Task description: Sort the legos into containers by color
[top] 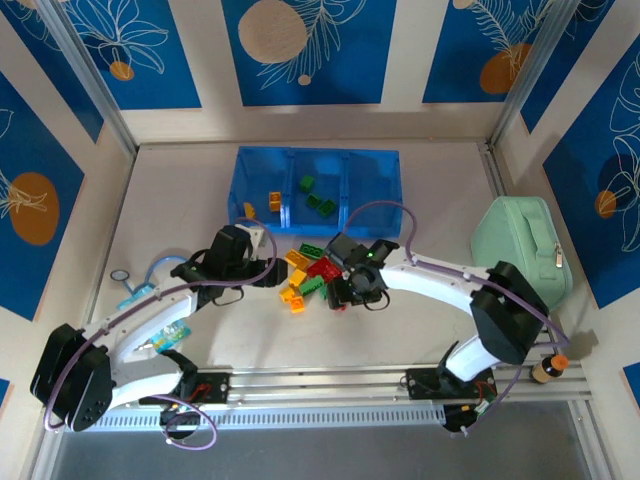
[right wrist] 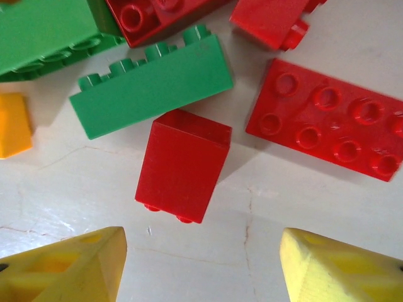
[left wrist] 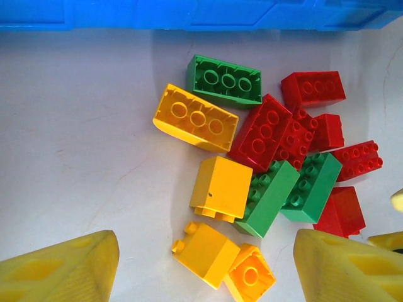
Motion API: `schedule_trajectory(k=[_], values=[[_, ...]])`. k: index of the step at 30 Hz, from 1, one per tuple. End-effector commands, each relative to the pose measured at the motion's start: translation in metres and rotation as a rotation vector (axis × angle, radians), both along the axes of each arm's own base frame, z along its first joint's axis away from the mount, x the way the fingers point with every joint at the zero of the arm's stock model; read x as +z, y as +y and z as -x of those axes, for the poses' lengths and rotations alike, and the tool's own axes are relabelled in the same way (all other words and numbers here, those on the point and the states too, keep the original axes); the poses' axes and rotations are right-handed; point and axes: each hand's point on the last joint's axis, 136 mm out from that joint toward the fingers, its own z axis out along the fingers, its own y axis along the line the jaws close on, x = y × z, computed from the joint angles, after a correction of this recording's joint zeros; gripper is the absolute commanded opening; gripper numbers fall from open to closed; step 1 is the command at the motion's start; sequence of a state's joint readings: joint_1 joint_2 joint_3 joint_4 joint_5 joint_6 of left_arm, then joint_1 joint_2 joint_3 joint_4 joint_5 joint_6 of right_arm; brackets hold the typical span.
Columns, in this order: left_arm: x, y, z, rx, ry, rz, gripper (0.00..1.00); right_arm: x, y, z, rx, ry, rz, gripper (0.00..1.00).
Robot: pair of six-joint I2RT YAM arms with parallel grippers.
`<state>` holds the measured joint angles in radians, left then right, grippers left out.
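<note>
left end effector (left wrist: pixel 206 242) open, right end effector (right wrist: pixel 201 242) open near red lego (right wrist: pixel 182 165), overhead adds tray (top: pixel 385 200)

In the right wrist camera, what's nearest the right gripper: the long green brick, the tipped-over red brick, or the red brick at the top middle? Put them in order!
1. Tipped-over red brick, just ahead of the right gripper.
2. Long green brick, right behind it.
3. Top-middle red brick, farthest, past the green one.
</note>
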<state>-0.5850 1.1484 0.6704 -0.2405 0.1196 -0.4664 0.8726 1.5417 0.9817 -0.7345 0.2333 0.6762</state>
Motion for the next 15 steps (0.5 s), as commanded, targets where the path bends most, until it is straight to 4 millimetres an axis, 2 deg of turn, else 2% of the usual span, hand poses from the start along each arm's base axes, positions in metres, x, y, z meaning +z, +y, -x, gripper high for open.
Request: schedule_trajectory(k=[1, 11, 15], values=[[0.0, 0.001, 0.002, 0.005, -0.007, -0.007, 0.74, 0.0, 0.011, -0.004, -0.043, -0.009, 0.002, 0.65], [-0.002, 0.003, 0.001, 0.012, -0.006, -0.015, 0.74, -0.019, 0.02, -0.014, -0.057, 0.0, 0.031, 0.55], [-0.001, 0.004, 0.002, 0.013, -0.009, -0.018, 0.73, -0.026, 0.018, -0.013, -0.059, 0.012, 0.054, 0.46]])
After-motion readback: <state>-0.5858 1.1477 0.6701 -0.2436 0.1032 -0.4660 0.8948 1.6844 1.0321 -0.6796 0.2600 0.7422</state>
